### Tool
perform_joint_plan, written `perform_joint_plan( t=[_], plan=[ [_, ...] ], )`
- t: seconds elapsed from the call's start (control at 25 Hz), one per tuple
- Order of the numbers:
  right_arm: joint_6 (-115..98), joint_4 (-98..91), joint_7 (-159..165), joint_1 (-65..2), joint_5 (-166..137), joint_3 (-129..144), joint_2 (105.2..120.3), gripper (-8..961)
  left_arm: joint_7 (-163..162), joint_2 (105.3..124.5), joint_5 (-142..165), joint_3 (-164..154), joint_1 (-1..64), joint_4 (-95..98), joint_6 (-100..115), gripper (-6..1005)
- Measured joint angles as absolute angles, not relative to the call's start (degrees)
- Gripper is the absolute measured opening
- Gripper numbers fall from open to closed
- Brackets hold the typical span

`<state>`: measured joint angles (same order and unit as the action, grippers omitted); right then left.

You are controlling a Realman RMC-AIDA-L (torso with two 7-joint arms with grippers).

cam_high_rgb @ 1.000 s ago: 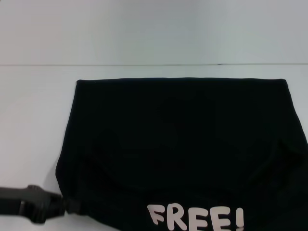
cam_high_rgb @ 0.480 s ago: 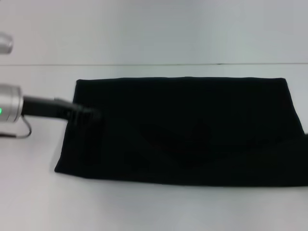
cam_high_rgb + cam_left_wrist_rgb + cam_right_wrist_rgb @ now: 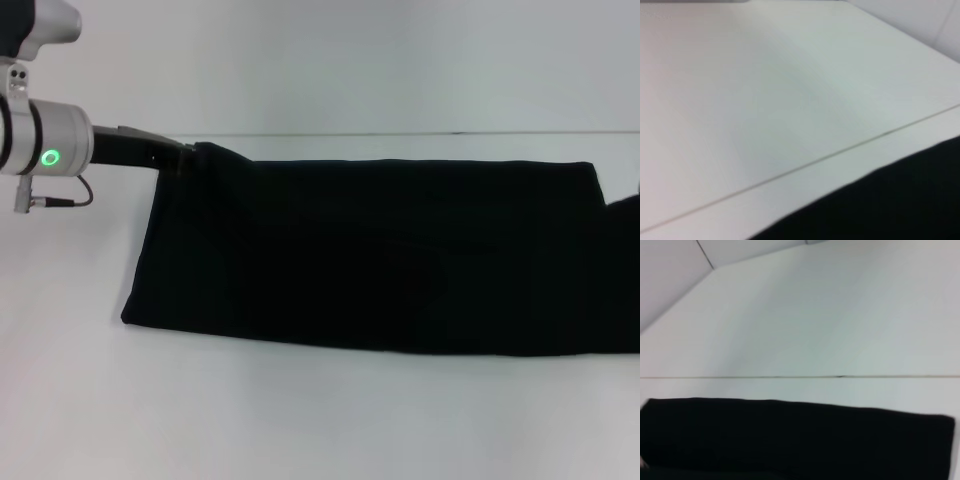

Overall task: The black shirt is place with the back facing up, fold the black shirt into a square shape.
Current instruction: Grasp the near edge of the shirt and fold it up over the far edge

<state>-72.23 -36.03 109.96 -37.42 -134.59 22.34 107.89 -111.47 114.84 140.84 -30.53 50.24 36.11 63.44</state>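
Note:
The black shirt (image 3: 380,255) lies on the white table as a wide, low band, folded over on itself, and its right end runs out of the head view. My left gripper (image 3: 188,155) is at the shirt's far left corner. The fabric rises in a small peak to its dark fingers, which are shut on that corner. The left wrist view shows only a strip of the black shirt (image 3: 890,205) beside bare table. The right wrist view shows the black shirt (image 3: 790,437) as a long dark band. My right gripper is out of sight in every view.
The white table (image 3: 300,420) has bare surface in front of the shirt and to its left. A thin seam line (image 3: 400,133) crosses the table just behind the shirt's far edge. A grey cable (image 3: 60,200) hangs under the left wrist.
My left gripper has travelled from the near left of the table to the far left corner, carrying the shirt's near edge. The part printed "FREE!" is folded over and hidden.

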Motion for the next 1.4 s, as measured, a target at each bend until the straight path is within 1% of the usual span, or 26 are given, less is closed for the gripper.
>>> perform_joint_plan(
  t=[0.16, 0.48, 0.84, 1.08, 1.4],
  plan=[
    [-63.86, -32.57, 110.92, -40.67, -134.58, 25.76, 107.56, 17, -111.49, 115.00, 140.70, -32.17, 51.02, 34.80, 57.92, 8],
    [-54.22, -30.31, 111.40, -44.58, -134.55, 27.30, 107.56, 22, -111.52, 115.10, 140.91, -33.24, 52.30, 33.83, 51.18, 7],
    [-48.48, -26.83, 110.79, -46.88, -134.47, 27.69, 107.56, 28, -111.46, 115.23, 140.67, -33.23, 52.89, 31.72, 44.81, 7],
    [-44.48, -25.29, 110.01, -47.64, -134.10, 28.71, 108.19, 32, -111.14, 116.12, 140.55, -33.22, 53.28, 29.52, 40.46, 7],
    [-41.17, -22.89, 108.38, -48.72, -134.05, 28.74, 108.37, 37, -111.11, 116.72, 140.40, -33.22, 53.34, 28.38, 37.60, 8]
  ],
)
